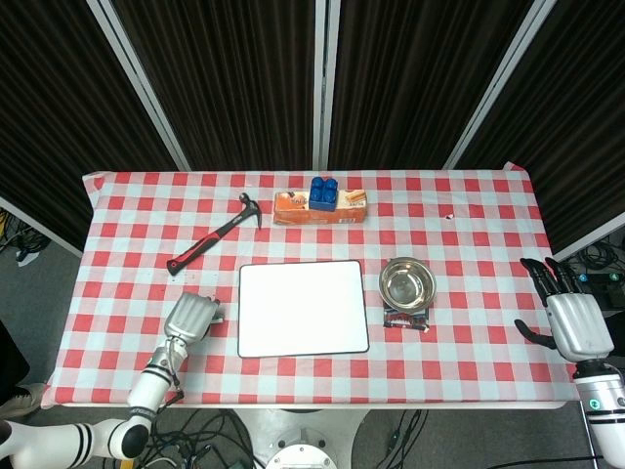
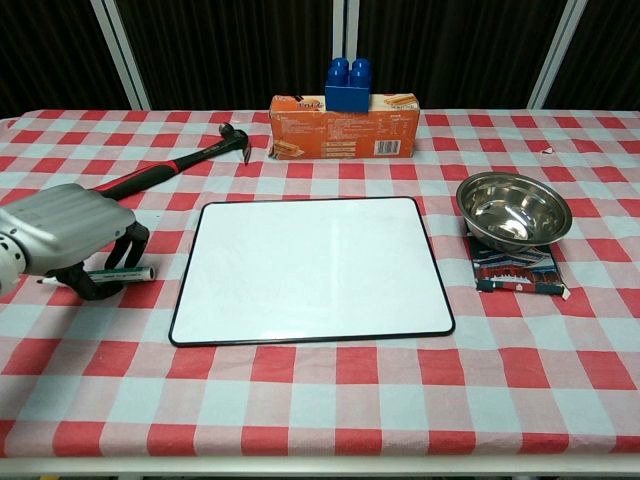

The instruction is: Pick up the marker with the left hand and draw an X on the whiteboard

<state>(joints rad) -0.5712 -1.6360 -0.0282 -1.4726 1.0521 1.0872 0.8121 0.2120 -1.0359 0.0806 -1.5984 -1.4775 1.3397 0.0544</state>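
The whiteboard (image 1: 303, 308) (image 2: 310, 268) lies flat and blank in the middle of the checked table. Just left of it, my left hand (image 1: 191, 318) (image 2: 70, 235) sits low over the cloth with its fingers curled around the marker (image 2: 122, 271). The marker lies nearly level across the hand, and its thin tip sticks out on the left side. In the head view the hand hides all but the right end of the marker. My right hand (image 1: 574, 320) hovers beyond the table's right edge with fingers spread and nothing in it; the chest view does not show it.
A red-handled hammer (image 1: 213, 234) (image 2: 170, 170) lies behind the left hand. An orange box (image 1: 322, 207) (image 2: 342, 126) with a blue block (image 1: 323, 191) (image 2: 347, 84) on top stands at the back. A steel bowl (image 1: 407, 282) (image 2: 513, 208) rests on a dark packet (image 2: 515, 272) right of the board.
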